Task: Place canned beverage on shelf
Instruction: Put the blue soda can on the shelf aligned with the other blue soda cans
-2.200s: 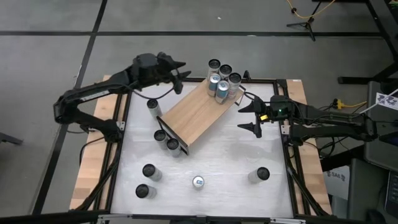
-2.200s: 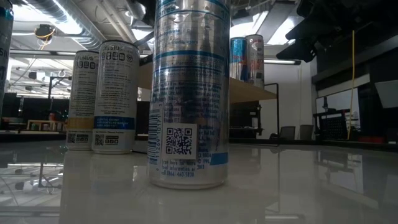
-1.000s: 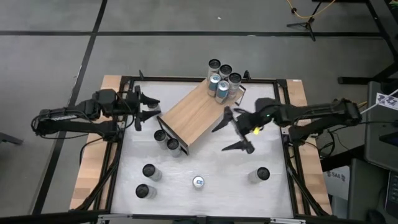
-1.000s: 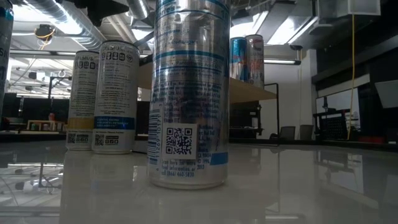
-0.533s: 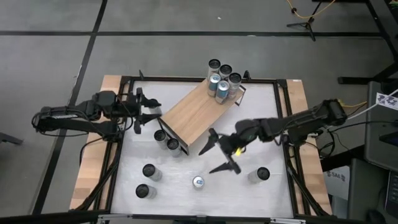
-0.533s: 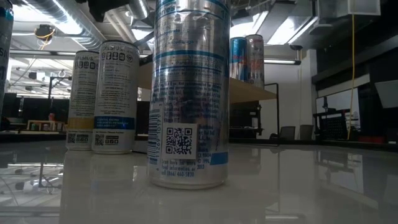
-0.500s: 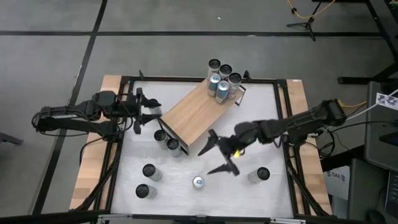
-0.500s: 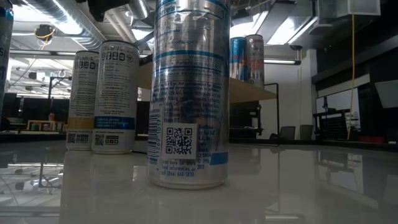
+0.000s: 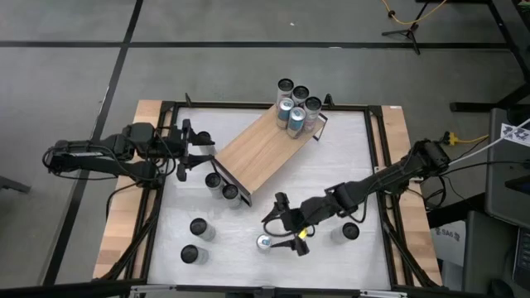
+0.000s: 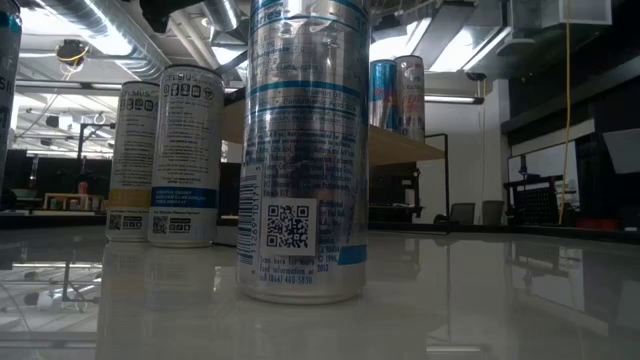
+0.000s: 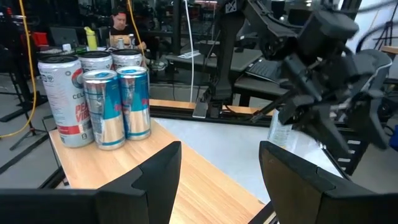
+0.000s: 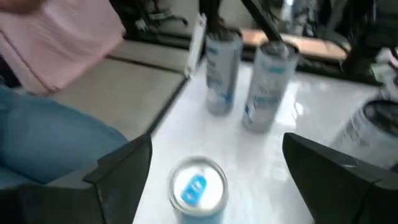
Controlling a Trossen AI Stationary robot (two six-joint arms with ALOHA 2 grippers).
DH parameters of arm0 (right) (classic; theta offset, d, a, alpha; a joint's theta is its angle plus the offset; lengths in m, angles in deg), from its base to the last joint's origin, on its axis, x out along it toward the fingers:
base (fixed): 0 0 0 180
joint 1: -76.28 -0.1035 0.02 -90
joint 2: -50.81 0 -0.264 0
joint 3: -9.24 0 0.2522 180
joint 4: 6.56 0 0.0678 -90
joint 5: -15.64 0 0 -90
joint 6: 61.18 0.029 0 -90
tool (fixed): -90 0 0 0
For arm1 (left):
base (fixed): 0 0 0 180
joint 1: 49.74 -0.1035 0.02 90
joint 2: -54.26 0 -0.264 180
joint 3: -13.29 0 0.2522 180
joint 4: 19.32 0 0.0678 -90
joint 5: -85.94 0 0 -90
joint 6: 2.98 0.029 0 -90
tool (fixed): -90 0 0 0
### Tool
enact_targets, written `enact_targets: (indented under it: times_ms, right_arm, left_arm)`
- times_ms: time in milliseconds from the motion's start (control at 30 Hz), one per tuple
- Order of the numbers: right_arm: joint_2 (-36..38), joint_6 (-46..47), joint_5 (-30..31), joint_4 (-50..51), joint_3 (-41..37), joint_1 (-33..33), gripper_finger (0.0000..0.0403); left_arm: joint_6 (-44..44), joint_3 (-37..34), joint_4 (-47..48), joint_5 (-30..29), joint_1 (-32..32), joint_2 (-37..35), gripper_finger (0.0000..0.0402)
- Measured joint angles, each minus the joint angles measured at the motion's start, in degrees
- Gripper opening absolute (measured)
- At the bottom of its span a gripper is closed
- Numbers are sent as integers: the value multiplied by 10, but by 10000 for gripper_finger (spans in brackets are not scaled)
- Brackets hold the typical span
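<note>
Right tool [image 9: 278, 233], fingers apart, nears a blue-topped can [image 9: 264, 242] bearing a QR code.

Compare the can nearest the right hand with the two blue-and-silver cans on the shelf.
The lone can stands on the white tabletop, with the open right hand nearing it but not yet around it; the two blue-and-silver cans stand on the shelf, untouched. The lone can stands apart from others; the shelf pair sits inside a tight cluster. All are upright with blue-marked tops.

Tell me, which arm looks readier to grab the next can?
The right: its gripper is open and nearing the blue-topped can. The left gripper waits open near the shelf.
</note>
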Motion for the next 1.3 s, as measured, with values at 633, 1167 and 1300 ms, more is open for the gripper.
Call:
enact_targets:
  times_ms: [633, 1167, 1300]
  right_arm:
    - [-78, 19, -18, 11, 0, -4, 356]
    - [-78, 20, -28, 13, -1, -4, 356]
    - [-87, 20, -28, 8, -1, -4, 356]
  left_arm:
    - [0, 0, 2, -2, 1, 0, 210]
    - [0, 0, 1, -2, 1, 0, 210]
    - [0, 0, 1, -2, 1, 0, 210]
